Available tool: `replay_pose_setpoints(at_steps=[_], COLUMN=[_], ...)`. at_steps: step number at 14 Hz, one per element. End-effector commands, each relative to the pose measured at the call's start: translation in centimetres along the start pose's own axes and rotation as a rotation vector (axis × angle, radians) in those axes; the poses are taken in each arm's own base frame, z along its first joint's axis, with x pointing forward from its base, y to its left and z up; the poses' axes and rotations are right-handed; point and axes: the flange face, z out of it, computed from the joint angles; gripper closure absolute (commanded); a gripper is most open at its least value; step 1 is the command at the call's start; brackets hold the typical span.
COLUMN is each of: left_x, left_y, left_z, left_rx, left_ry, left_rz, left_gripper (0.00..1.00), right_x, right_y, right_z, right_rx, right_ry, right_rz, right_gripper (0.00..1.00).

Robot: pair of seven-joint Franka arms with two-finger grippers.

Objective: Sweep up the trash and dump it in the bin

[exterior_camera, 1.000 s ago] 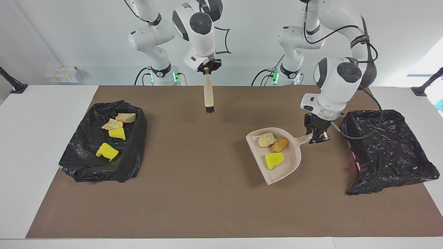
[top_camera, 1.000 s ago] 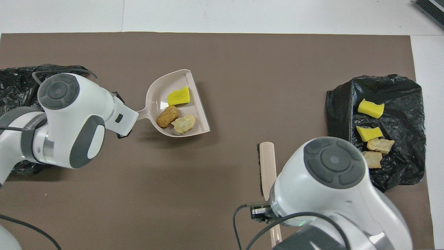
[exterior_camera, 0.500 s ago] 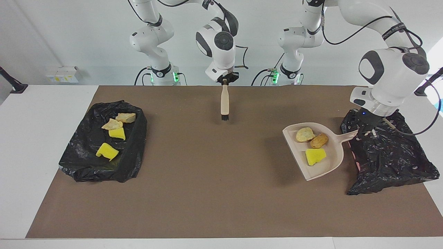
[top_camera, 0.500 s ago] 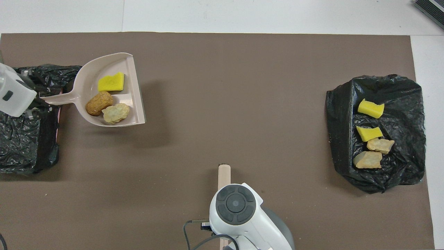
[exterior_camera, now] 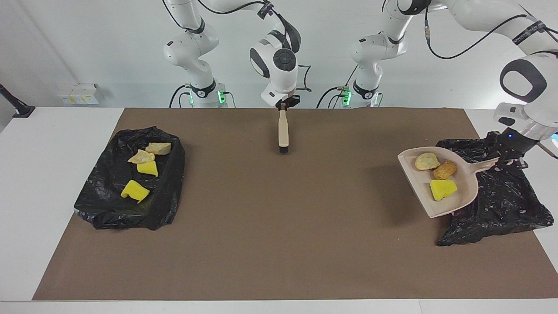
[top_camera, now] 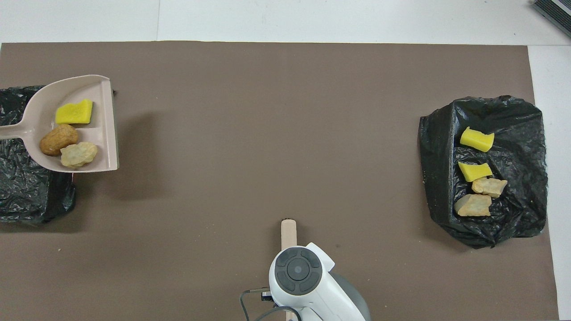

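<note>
My left gripper is shut on the handle of the beige dustpan, which it holds raised and about level over the rim of the black-bagged bin at the left arm's end of the table. Three pieces of trash lie in the pan: a tan chunk, an orange-brown lump and a yellow wedge. My right gripper is shut on the brush, which hangs bristles-down above the mat near the robots. From overhead, the dustpan overlaps the bin.
A second black bag lies at the right arm's end of the table. On it rest two yellow wedges and two tan chunks. A brown mat covers the table between the two bags.
The left arm has carried the loaded dustpan from mid-table toward its own end, up to the bin. The right arm lowered the brush and shifted it toward the left arm's side and now hangs still.
</note>
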Motion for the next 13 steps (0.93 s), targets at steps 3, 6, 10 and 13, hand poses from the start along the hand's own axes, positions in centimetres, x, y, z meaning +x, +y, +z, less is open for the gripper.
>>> replay_pose_setpoints(at_steps=[3, 6, 10, 13], left_x=[-6.9, -8.1, -9.2, -9.6], left_y=[-0.2, -0.6, -0.6, -0.2], left_z=[-1.6, -2.1, -3.3, -4.2], left_rx=[0.051, 0.069, 0.071, 0.042], left_ry=[-0.123, -0.296, -0.475, -0.620], left_rz=[0.111, 0.156, 0.210, 0.215], left_gripper=[1.00, 1.00, 1.00, 1.00], right_x=[0.1, 0.3, 0.8, 1.3], right_y=[1.4, 1.5, 1.9, 1.8], right_z=[1.1, 1.2, 1.1, 0.9], right_rx=[0.017, 0.017, 0.032, 0.039], right_ry=[0.013, 0.009, 0.005, 0.011], right_rz=[-0.068, -0.046, -0.016, -0.003], right_gripper=[1.00, 1.00, 0.94, 0.39])
